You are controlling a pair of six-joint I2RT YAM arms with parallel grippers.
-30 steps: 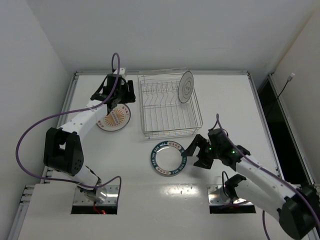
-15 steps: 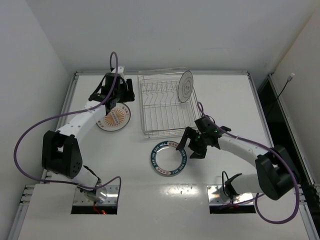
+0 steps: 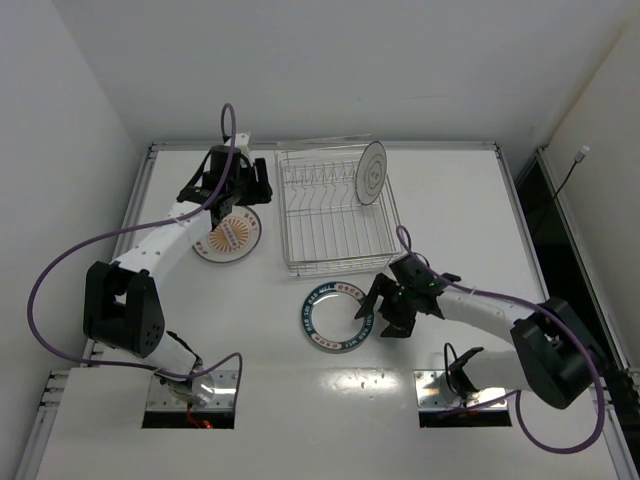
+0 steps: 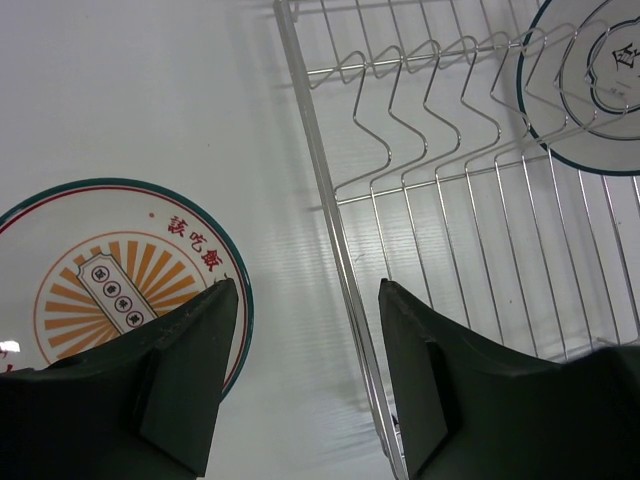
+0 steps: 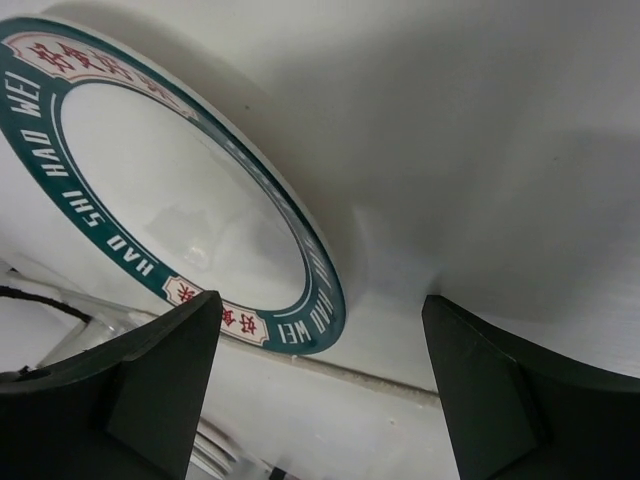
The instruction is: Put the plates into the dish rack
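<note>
Both pincers are spread and hold nothing. The right pincer [image 3: 376, 312] is at the edge of the teal-rimmed plate [image 3: 311, 320], flat on the surface [image 3: 450, 220]. Farther back, the left pincer [image 3: 227, 207] hangs by the sunburst plate [image 3: 232, 238] beside the dish rack [image 3: 330, 240], where a white plate [image 3: 372, 172] stands.

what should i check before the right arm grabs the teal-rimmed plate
1. right gripper open: ok
2. teal-rimmed plate flat on the table, nothing on it: ok
3. its rim between the gripper's fingers in the wrist view: ok
4. fingers low enough to pinch: cannot tell
5. dish rack has free tines left of the standing white plate: ok
6. left gripper open, beside the rack near the sunburst plate, out of the way: ok
</note>
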